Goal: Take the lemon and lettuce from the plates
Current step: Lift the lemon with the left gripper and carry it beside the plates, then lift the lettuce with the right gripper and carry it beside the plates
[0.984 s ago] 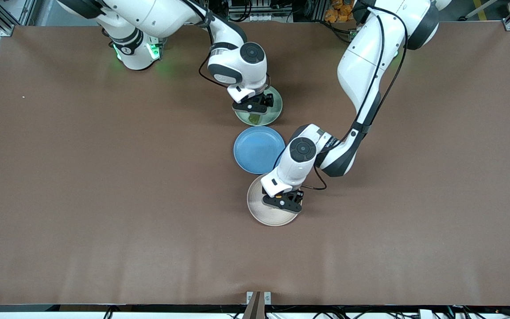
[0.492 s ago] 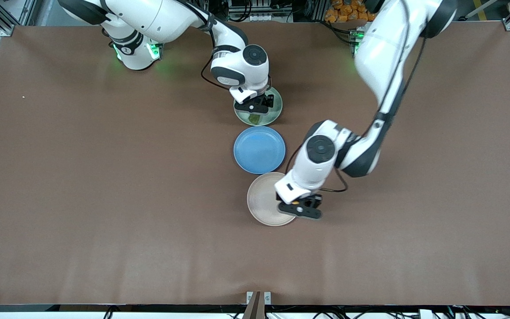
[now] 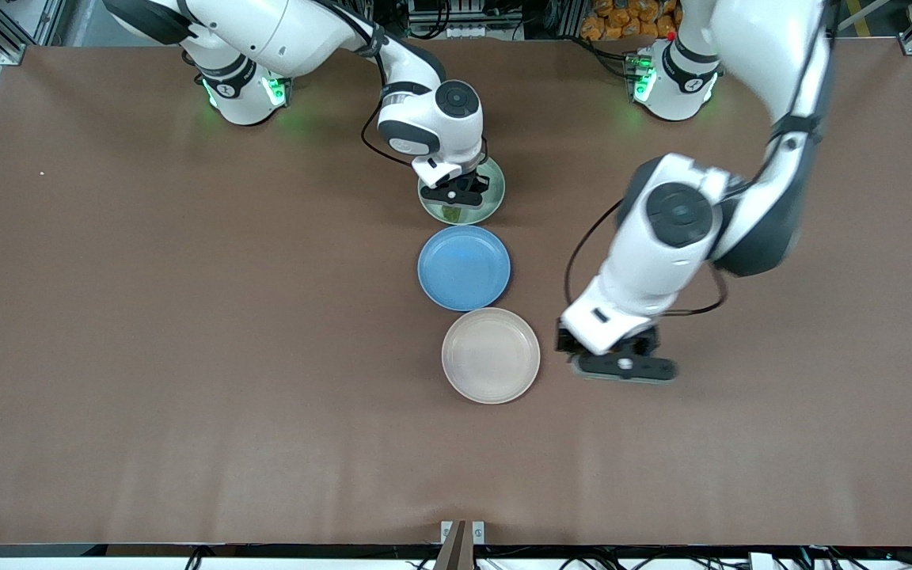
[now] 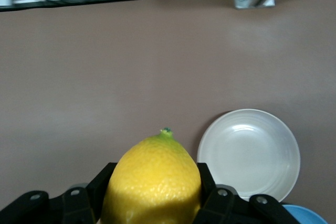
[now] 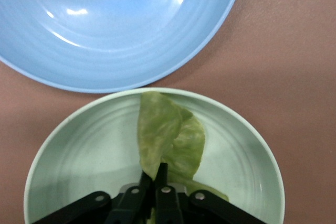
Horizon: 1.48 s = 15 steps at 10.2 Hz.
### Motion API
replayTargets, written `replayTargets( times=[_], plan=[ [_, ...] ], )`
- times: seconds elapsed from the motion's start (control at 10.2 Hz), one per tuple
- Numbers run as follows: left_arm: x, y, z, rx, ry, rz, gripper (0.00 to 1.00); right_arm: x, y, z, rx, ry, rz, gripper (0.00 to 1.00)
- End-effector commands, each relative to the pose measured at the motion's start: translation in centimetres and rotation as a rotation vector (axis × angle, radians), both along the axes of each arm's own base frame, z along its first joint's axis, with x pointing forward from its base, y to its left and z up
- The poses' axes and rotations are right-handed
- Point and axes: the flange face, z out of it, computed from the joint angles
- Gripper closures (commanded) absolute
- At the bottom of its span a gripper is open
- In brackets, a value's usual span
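My left gripper (image 3: 622, 368) is shut on the yellow lemon (image 4: 152, 182) and holds it over bare table beside the empty beige-white plate (image 3: 491, 355), toward the left arm's end. In the front view the hand hides the lemon. The left wrist view shows the left gripper (image 4: 155, 178) with its jaws on both sides of the lemon, and the beige-white plate (image 4: 248, 153). My right gripper (image 3: 456, 192) is down in the mint green plate (image 3: 492, 204). In the right wrist view the right gripper (image 5: 156, 174) is pinched shut on the edge of the lettuce (image 5: 170, 137), which lies in the mint green plate (image 5: 79, 150).
An empty blue plate (image 3: 464, 267) lies between the two plates and almost touches both; it also shows in the right wrist view (image 5: 115, 24). Brown table surface spreads out all around the row of plates.
The left gripper has lifted off the beige-white plate with the lemon and swung toward the left arm's end of the table. The right gripper has stayed at the mint green plate.
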Motion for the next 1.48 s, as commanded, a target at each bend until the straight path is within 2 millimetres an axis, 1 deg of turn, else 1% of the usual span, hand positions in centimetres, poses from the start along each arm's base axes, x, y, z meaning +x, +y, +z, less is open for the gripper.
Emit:
replayTargets(
  times=[0.0,0.1,0.2,0.3,0.39,0.49,0.59,0.69,0.79,0.89,0.98,1.08,1.18,1.38],
  plan=[
    [-0.9,5.7,4.3,0.002,0.060,0.009,1.00,1.5,-0.1,1.1,-0.010,-0.019,-0.025,1.00],
    [-1.1,8.2,4.6,0.045,0.111,0.017,1.00,2.2,-0.5,2.2,-0.018,-0.034,-0.033,1.00],
    [-0.4,11.4,4.4,0.049,0.133,0.061,1.00,2.5,-0.5,3.5,-0.008,-0.043,-0.026,1.00],
    [-0.4,12.6,3.7,0.062,0.170,0.079,1.00,3.6,-1.1,4.8,0.004,-0.026,-0.029,1.00],
    [-0.2,14.9,2.4,0.090,0.215,0.103,1.00,4.5,-1.9,6.4,0.004,0.003,-0.016,1.00],
    [0.1,17.6,0.8,0.095,0.246,0.134,1.00,5.4,-3.0,8.1,-0.009,0.031,0.001,1.00],
    [0.5,18.3,-1.6,0.095,0.264,0.142,1.00,6.3,-4.1,10.1,-0.010,0.060,-0.001,1.00],
    [1.0,19.1,-4.3,0.091,0.278,0.155,1.00,7.3,-5.6,11.6,-0.014,0.087,0.017,1.00],
    [1.4,19.5,-6.9,0.090,0.265,0.153,1.00,8.5,-7.3,12.8,-0.023,0.110,0.029,1.00],
    [1.8,22.4,-9.6,0.104,0.237,0.175,1.00,10.1,-9.5,14.2,-0.023,0.134,0.034,1.00],
    [2.0,23.4,-11.8,0.103,0.232,0.183,1.00,11.9,-12.1,15.3,-0.029,0.148,0.036,1.00],
    [2.2,23.3,-12.8,0.100,0.233,0.182,1.00,13.7,-14.9,16.4,-0.022,0.166,0.053,1.00],
    [2.3,22.5,-13.7,0.096,0.234,0.184,1.00,15.6,-18.0,17.2,-0.028,0.180,0.070,1.00],
    [2.8,21.8,-17.4,0.086,0.227,0.175,1.00,18.8,-23.8,18.4,-0.032,0.175,0.101,1.00]
  ],
)
